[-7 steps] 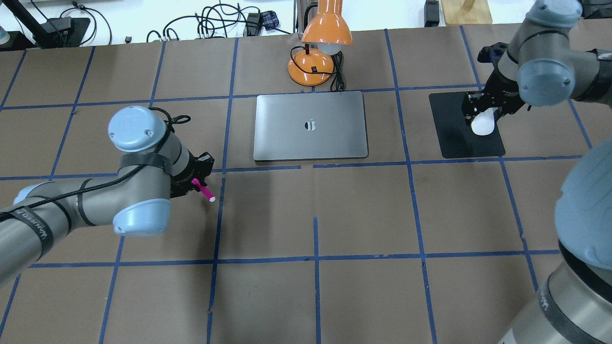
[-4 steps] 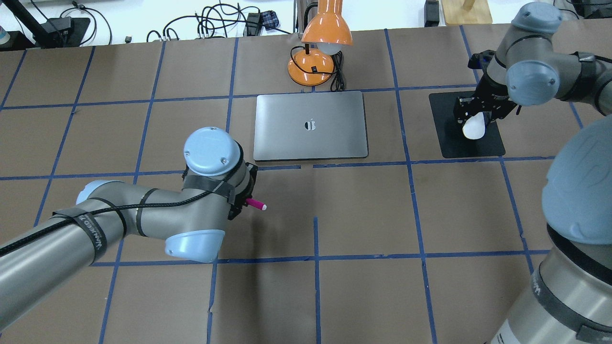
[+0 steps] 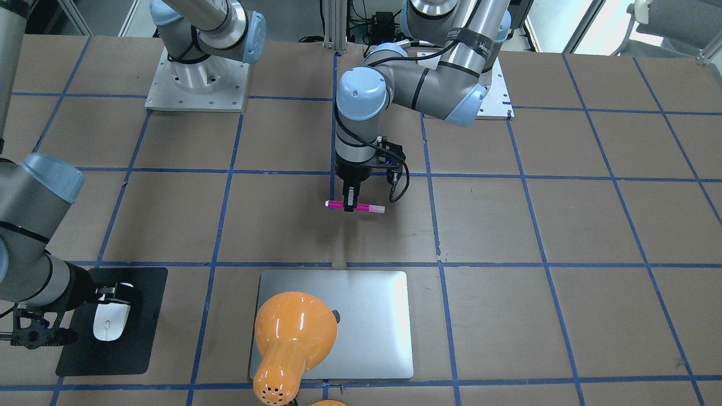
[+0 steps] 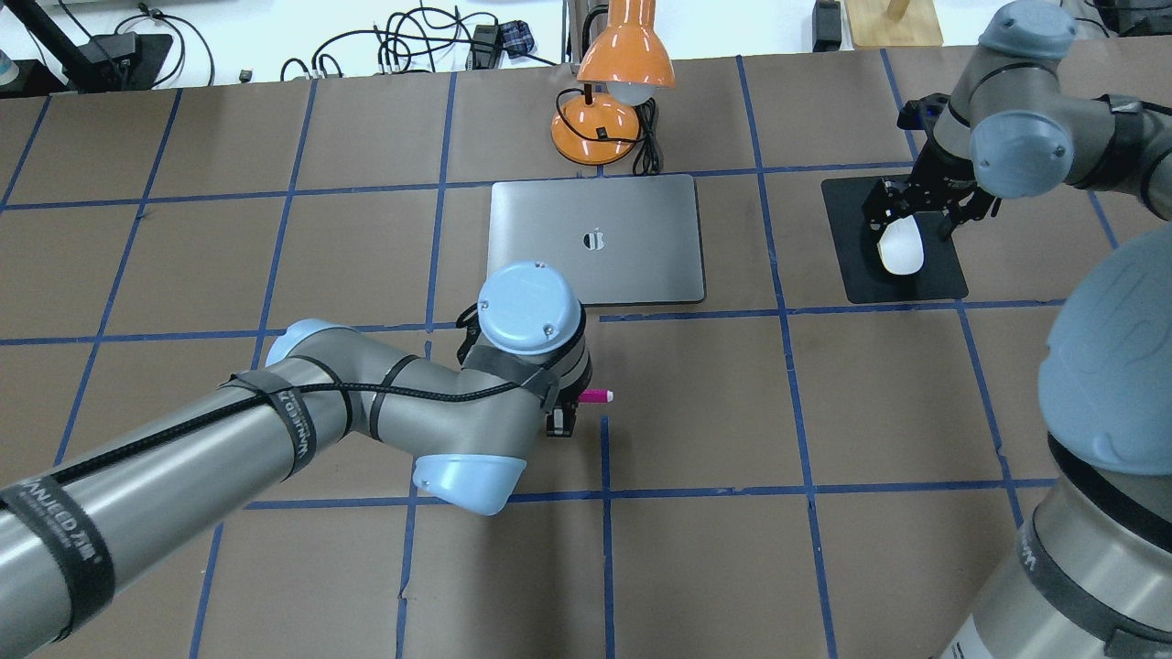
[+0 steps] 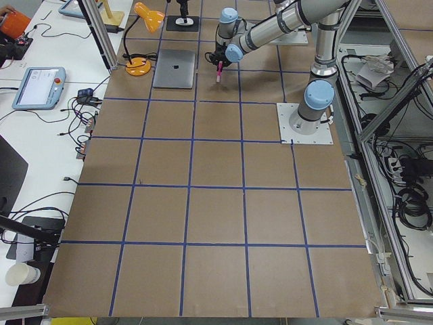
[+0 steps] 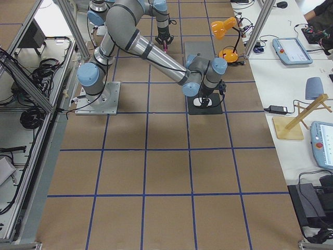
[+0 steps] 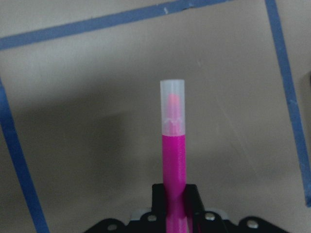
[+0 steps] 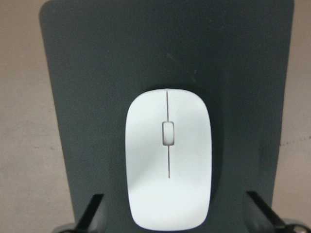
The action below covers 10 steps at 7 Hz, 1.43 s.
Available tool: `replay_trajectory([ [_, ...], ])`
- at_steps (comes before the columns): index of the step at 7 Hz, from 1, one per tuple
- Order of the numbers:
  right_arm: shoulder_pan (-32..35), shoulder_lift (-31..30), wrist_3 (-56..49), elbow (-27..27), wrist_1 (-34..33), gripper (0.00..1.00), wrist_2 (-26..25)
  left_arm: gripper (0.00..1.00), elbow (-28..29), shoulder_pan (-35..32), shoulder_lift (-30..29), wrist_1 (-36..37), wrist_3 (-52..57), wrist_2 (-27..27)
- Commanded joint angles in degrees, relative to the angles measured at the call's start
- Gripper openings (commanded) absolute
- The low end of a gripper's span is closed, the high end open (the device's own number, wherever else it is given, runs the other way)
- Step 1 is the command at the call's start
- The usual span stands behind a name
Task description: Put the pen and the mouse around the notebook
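The pink pen (image 3: 365, 208) hangs level just above the table, and my left gripper (image 3: 350, 206) is shut on its middle. It hovers in front of the silver notebook (image 4: 632, 265), between it and the robot. In the left wrist view the pen (image 7: 173, 145) sticks out from the shut jaws, pale cap forward. The white mouse (image 8: 168, 170) lies flat on a black mat (image 8: 165, 48) right of the notebook. Above it, my right gripper (image 4: 920, 215) is open, with one finger (image 8: 92, 213) on each side, clear of the mouse.
An orange desk lamp (image 4: 604, 91) stands behind the notebook, and its shade (image 3: 293, 332) covers part of the lid in the front-facing view. Its black cable (image 4: 648, 137) runs by the notebook's far edge. Blue tape lines grid the brown table.
My left arm has swung right, carrying the pen from the table's left side to in front of the notebook. The right gripper shifted slightly left, and the mouse now lies on the mat between opened fingers.
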Motion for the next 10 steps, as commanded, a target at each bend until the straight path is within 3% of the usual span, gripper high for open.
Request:
replay_trajectory([
  [1, 2.50, -5.86, 0.00, -0.20, 1.52, 1.00, 0.21, 0.00, 3.21, -3.02, -3.35, -0.37, -1.38, -0.38],
  [5, 6.81, -18.42, 7.62, 0.59, 16.60, 1.00, 0.74, 0.01, 2.94, -3.03, -4.31, -0.80, -0.05, -0.37],
  [7, 13.38, -25.81, 15.78, 0.68, 22.08, 1.00, 0.30, 0.00, 3.38, -3.20, -5.29, -0.72, -1.09, -0.20],
  [10, 15.52, -36.62, 16.70, 0.33, 32.51, 1.00, 0.74, 0.00, 2.33, -3.29, -3.53, -2.21, -5.05, -1.43],
])
